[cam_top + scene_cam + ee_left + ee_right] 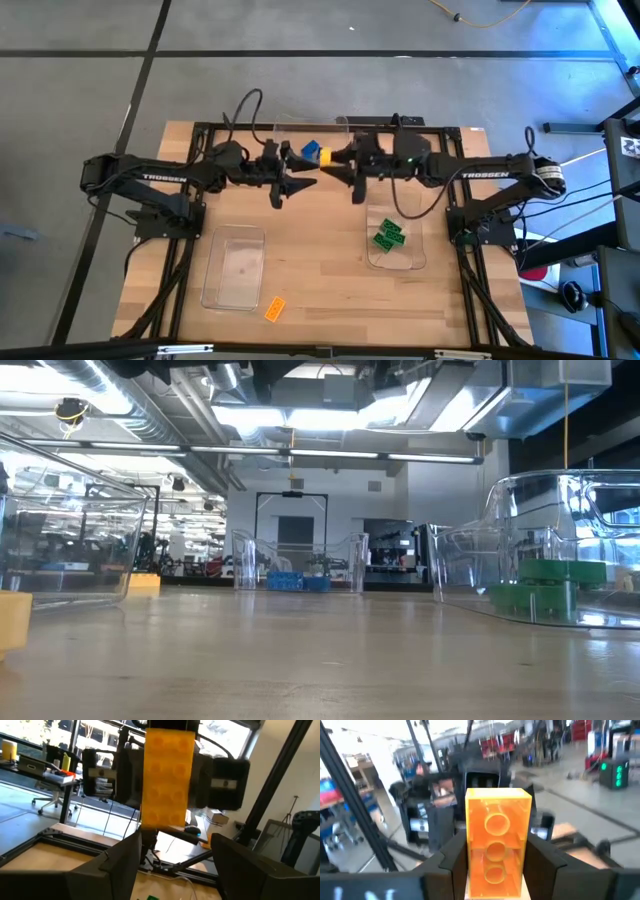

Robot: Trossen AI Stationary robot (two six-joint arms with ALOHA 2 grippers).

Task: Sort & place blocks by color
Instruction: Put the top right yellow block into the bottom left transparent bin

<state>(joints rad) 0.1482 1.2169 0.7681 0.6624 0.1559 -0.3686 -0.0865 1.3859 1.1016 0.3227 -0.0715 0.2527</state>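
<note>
High view: green blocks (389,237) in right tray (412,262); right gripper (333,166) clamping orange block (324,156).

One camera hangs overhead, staring straight down at the whole desk (330,290) and both arms. Another sits at desk level, looking flat across the wood into the room, close beside the tray of green blocks (548,588). Each wrist camera peers past its own fingers at the opposite arm, both sharing the orange-yellow block (496,840) held up very close between them.
</note>
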